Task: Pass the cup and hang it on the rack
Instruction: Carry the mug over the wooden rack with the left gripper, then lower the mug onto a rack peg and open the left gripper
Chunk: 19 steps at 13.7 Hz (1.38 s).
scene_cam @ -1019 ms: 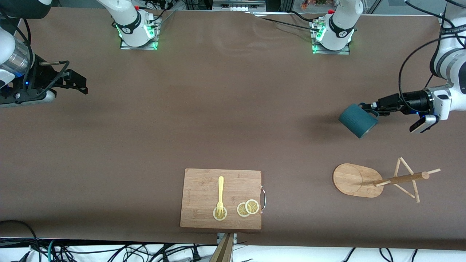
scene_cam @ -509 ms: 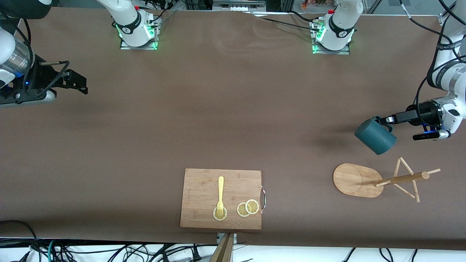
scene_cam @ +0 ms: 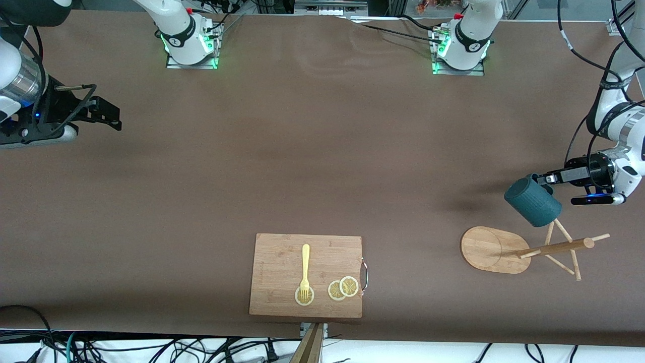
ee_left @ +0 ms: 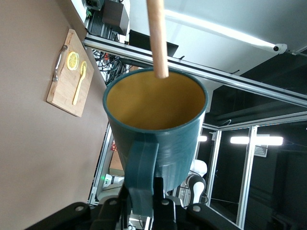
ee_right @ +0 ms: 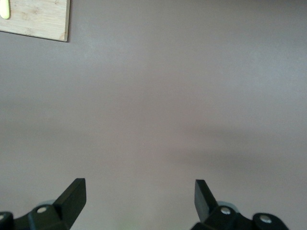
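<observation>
My left gripper [scene_cam: 543,179] is shut on the handle of the dark teal ribbed cup [scene_cam: 533,203] and holds it in the air over the rack. The bamboo rack [scene_cam: 549,248] has an oval base, a central post and thin pegs, and stands at the left arm's end of the table. In the left wrist view my left gripper [ee_left: 144,189] grips the cup's handle, the cup [ee_left: 163,148] shows its ochre inside, and a peg [ee_left: 157,38] of the rack ends at its rim. My right gripper [scene_cam: 103,115] is open and empty, waiting at the right arm's end; it also shows in the right wrist view [ee_right: 139,194].
A wooden cutting board [scene_cam: 282,262] with a metal handle lies near the front edge. On it are a yellow fork [scene_cam: 305,267] and lemon slices [scene_cam: 343,288]. Brown table cloth [scene_cam: 302,151] covers the table.
My left gripper has carried the cup toward the rack and the left arm's end of the table, until the cup is over the rack's pegs. The right arm has not moved.
</observation>
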Motion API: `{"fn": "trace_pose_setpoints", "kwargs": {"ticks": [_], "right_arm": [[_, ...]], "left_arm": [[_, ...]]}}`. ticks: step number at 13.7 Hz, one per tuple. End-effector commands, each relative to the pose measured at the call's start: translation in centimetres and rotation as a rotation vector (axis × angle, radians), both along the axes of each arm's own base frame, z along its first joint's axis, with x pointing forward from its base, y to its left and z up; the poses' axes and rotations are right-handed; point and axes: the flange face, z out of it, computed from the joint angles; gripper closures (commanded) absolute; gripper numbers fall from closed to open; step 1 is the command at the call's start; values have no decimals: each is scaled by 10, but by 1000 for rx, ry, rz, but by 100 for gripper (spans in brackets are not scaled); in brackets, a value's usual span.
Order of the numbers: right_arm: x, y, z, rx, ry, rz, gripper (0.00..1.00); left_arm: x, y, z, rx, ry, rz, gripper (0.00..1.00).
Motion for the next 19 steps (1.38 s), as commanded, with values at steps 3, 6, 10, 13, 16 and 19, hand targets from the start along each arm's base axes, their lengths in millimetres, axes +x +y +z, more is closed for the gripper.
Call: {"fn": "trace_pose_setpoints", "kwargs": {"ticks": [3,6,10,13,16,19], "right_arm": [[-6,0,6,-8,-7,16,0],[-6,0,6,-8,-7,16,0],[-6,0,6,-10,-7,17,0],[-6,0,6,-8,-7,16,0],[-6,0,6,-8,-7,16,0],[-6,0,6,-8,-7,16,0]], "left_arm": [[8,19,-9,-64,-19,37,100],[14,41,-11,-82,-55,29,100],[13,48,-30,-107,-51,35,100],[17,60,-45,-110,-92,46,100],[21,63,-58,-125,-95,55,100],[27,65,-65,-140,-107,70,100]]}}
